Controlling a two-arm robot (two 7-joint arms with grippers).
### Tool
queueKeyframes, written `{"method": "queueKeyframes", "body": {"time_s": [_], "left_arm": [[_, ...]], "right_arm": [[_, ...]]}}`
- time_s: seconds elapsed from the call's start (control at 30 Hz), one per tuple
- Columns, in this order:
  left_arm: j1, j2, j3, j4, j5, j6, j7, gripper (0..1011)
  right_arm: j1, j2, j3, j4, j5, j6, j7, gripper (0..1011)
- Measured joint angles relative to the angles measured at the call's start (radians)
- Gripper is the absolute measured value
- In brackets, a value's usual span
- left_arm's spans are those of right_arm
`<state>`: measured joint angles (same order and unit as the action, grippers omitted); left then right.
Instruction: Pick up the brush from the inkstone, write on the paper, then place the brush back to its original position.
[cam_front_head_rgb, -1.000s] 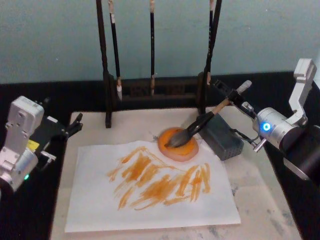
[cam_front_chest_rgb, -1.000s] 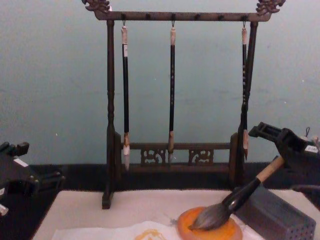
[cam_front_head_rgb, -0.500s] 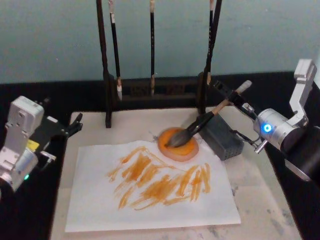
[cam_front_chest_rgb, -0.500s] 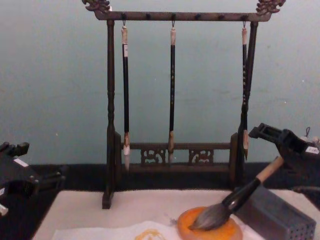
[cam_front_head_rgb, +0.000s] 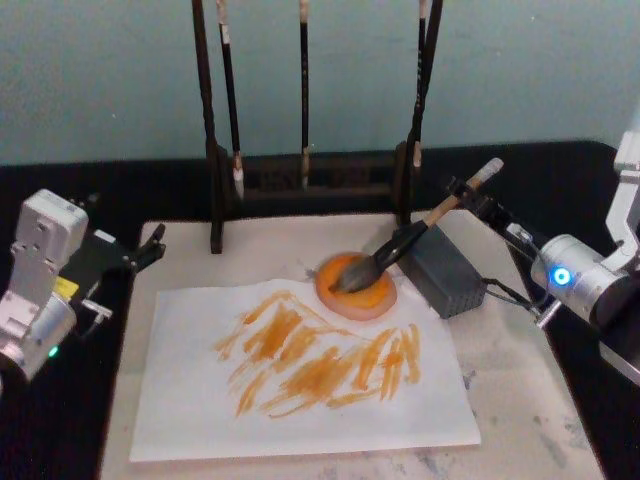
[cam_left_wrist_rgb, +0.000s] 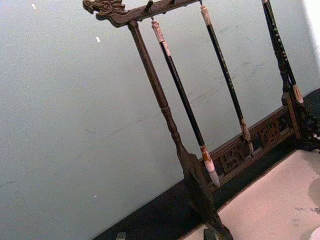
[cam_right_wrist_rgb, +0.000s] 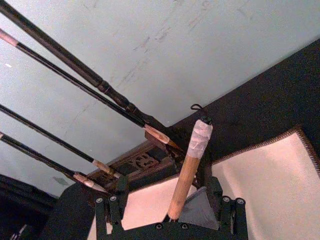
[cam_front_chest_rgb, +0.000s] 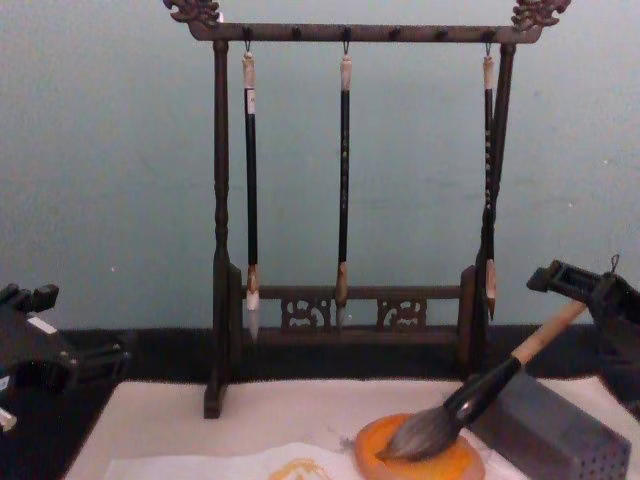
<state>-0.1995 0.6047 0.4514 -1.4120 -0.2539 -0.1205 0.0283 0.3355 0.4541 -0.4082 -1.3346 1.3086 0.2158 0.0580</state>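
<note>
Brush: thick tan-handled calligraphy brush (cam_front_head_rgb: 418, 236) with grey-black bristles lies tilted, tip in the small round orange inkstone (cam_front_head_rgb: 357, 288), shaft propped on the grey rectangular block (cam_front_head_rgb: 447, 273), so ink stays in the dish.
Right gripper (cam_right_wrist_rgb: 165, 212): fingers spread either side of the handle's white-wrapped end, not clamping it.
Paper: cream sheet (cam_front_head_rgb: 300, 375) carries orange strokes; writing looks done.
Left gripper (cam_front_head_rgb: 135, 254): parked at the mat's left edge; fully open.

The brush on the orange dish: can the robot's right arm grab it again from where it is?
Probably yes. The right gripper sits open right at the end of the brush, whose handle slants up over the grey block toward it, with nothing between.
</note>
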Motion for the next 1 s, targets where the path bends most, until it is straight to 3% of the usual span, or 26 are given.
{"method": "queueKeyframes", "body": {"time_s": [0.27,0.4,0.43,0.5,0.57,0.67,0.7,0.8,0.83,0.93,1.0], "left_arm": [[0.000,0.000,0.000,0.000,0.000,0.000,0.000,1001],[0.000,0.000,0.000,0.000,0.000,0.000,0.000,1001],[0.000,0.000,0.000,0.000,0.000,0.000,0.000,1001],[0.000,0.000,0.000,0.000,0.000,0.000,0.000,1001],[0.000,0.000,0.000,0.000,0.000,0.000,0.000,1001],[0.000,0.000,0.000,0.000,0.000,0.000,0.000,1001],[0.000,0.000,0.000,0.000,0.000,0.000,0.000,1001],[0.000,0.000,0.000,0.000,0.000,0.000,0.000,1001],[0.000,0.000,0.000,0.000,0.000,0.000,0.000,1001],[0.000,0.000,0.000,0.000,0.000,0.000,0.000,1001],[0.000,0.000,0.000,0.000,0.000,0.000,0.000,1001]], "right_arm": [[-0.070,0.053,-0.002,-0.103,-0.032,-0.050,-0.023,1000],[-0.101,0.075,-0.012,-0.157,-0.113,-0.103,-0.036,1000],[-0.110,0.084,-0.024,-0.175,-0.174,-0.136,-0.048,1000],[-0.115,0.091,-0.040,-0.189,-0.242,-0.170,-0.062,1000],[-0.122,0.105,-0.079,-0.208,-0.386,-0.231,-0.099,1000],[-0.123,0.109,-0.108,-0.212,-0.489,-0.266,-0.129,1000],[-0.123,0.111,-0.126,-0.212,-0.553,-0.285,-0.147,1000],[-0.122,0.111,-0.149,-0.209,-0.629,-0.304,-0.172,1000],[-0.120,0.110,-0.165,-0.204,-0.683,-0.313,-0.191,1000],[-0.116,0.104,-0.192,-0.189,-0.775,-0.322,-0.227,1000],[-0.114,0.101,-0.201,-0.180,-0.805,-0.323,-0.237,1000]]}}
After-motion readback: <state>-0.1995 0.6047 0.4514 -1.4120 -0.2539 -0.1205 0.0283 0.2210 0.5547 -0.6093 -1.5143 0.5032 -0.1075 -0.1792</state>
